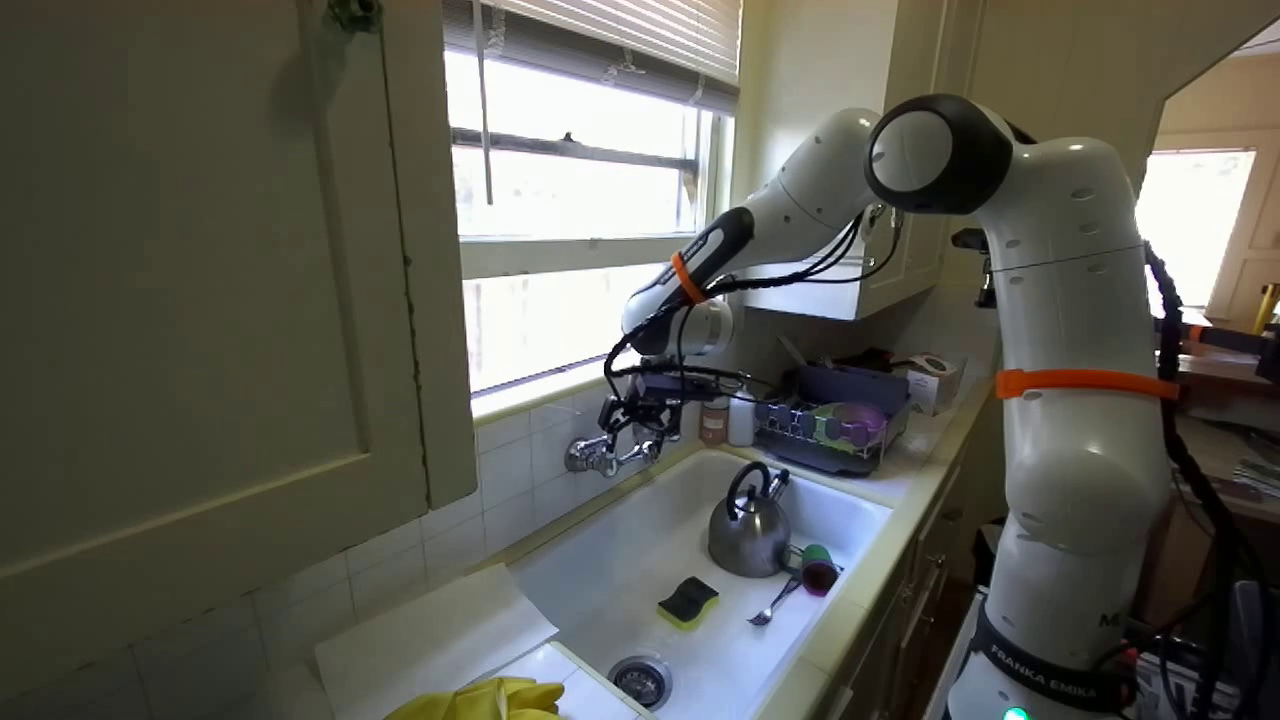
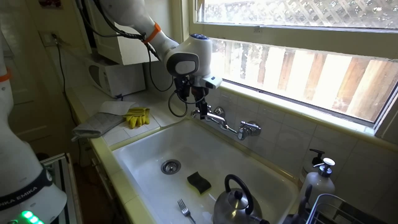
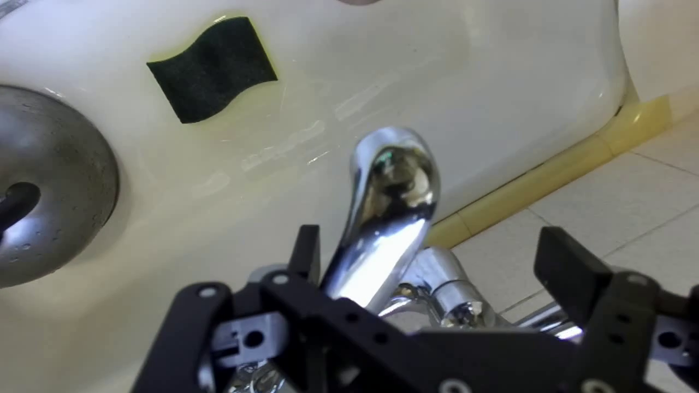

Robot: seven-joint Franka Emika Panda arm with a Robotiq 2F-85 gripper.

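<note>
"Chrome just by the claw [image 3: 437,256], going by the wrist view?"

"Yes: faucet [image 2: 217,119] on the tiled wall [image 2: 267,143], over the sink [image 2: 242,161]. Spout [image 3: 396,180] between the fingers [image 3: 570,267], much nearer one than the other."

"Gripped?"

"No. Spread wide, well beyond the spout's width. Touching or just beside: can't tell."

"And down in the sink?"

"Sponge [image 3: 213,71], dark on top and yellow beneath, between drain [image 2: 170,167] and kettle [image 2: 227,205], the latter steel and upright. Fork [image 1: 775,603] near sponge and kettle, plus a green and dark red cup [image 1: 818,573] just beside the kettle, in an exterior view."

"On the counter [image 2: 158,102]?"

"Yellow gloves [image 2: 136,116] at one end, by a grey cloth [image 2: 99,123] and a white sheet [image 2: 116,107]. Dish rack [image 1: 820,456] at the other, with pump bottles [image 2: 318,185] close by."

"Higher up?"

"Window [image 2: 279,37] over the faucet, blinds [image 1: 660,45] across its top, wooden fence [image 2: 286,67] beyond the glass."
</note>
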